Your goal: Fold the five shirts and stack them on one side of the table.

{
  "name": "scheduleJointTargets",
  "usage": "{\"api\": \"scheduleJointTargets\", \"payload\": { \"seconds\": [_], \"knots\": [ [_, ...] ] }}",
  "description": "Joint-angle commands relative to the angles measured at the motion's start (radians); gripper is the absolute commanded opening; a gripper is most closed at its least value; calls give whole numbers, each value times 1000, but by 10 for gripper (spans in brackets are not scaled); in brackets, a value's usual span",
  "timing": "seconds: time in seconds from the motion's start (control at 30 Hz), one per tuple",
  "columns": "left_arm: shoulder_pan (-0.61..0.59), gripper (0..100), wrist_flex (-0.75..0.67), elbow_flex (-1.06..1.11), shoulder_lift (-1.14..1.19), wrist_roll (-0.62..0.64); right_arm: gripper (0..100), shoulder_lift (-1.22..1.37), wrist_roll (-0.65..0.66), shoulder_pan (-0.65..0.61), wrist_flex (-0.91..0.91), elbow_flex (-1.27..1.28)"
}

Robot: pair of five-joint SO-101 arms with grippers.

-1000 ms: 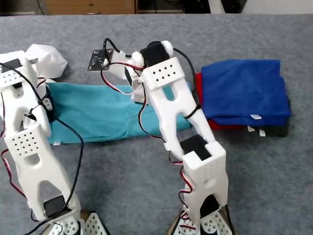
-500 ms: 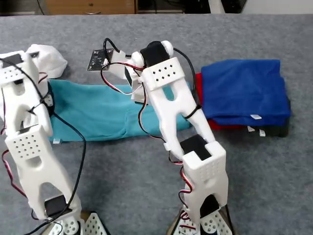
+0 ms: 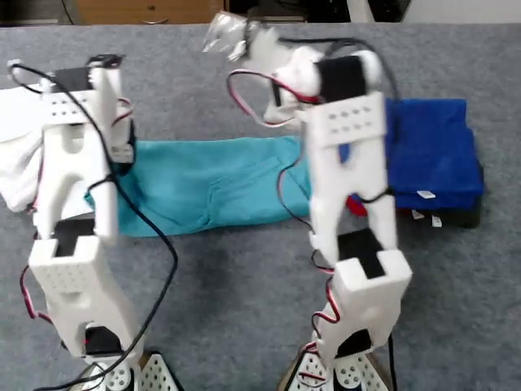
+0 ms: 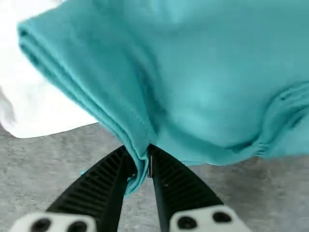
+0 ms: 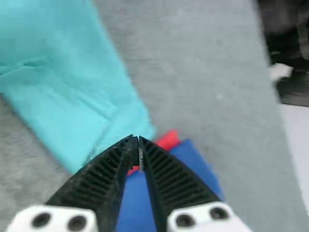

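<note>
A teal shirt (image 3: 212, 183) lies folded in a long strip across the table's middle. My left gripper (image 4: 140, 164) is shut on the shirt's left edge (image 4: 96, 96), which is bunched and lifted; in the high view that gripper (image 3: 122, 160) sits at the strip's left end. A white shirt (image 3: 20, 155) lies crumpled beneath and to the left. My right gripper (image 5: 138, 141) is shut with nothing in it, raised above the teal shirt's right end (image 5: 63, 82). At the right stands a stack: a blue shirt (image 3: 431, 151) on a red one (image 3: 356, 205) and a dark one (image 3: 460, 217).
Grey felt (image 3: 228, 301) covers the table, with free room in front of the teal shirt and behind it. The right arm's white links (image 3: 346, 147) hang over the gap between teal shirt and stack. Wooden furniture (image 3: 146, 10) stands past the far edge.
My left gripper has pulled the teal shirt's left edge up and to the right, uncovering more white shirt. The right arm has risen off the teal shirt and swung right, toward the stack.
</note>
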Motion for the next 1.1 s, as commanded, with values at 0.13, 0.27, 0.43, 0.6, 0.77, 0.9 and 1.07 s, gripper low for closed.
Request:
{"api": "scheduleJointTargets", "payload": {
  "seconds": [0.13,0.27,0.43,0.6,0.77,0.9,1.07],
  "knots": [
    [245,19,9,-21,-142,89,2,-97,-164,147,-31,-229],
    [381,19,5,-89,-157,87,2,-96,-215,231,-6,-320],
    [511,19,-92,-175,-113,89,2,-96,-216,351,12,-334],
    [609,19,-218,-206,-25,166,2,-82,-206,421,11,-328],
    [661,19,-258,-256,70,219,2,-77,-178,446,9,-321],
    [663,19,-250,-330,124,247,2,-77,-178,447,8,-323],
    [658,116,-213,-417,156,308,5,-77,-180,446,9,-321]
  ]
}}
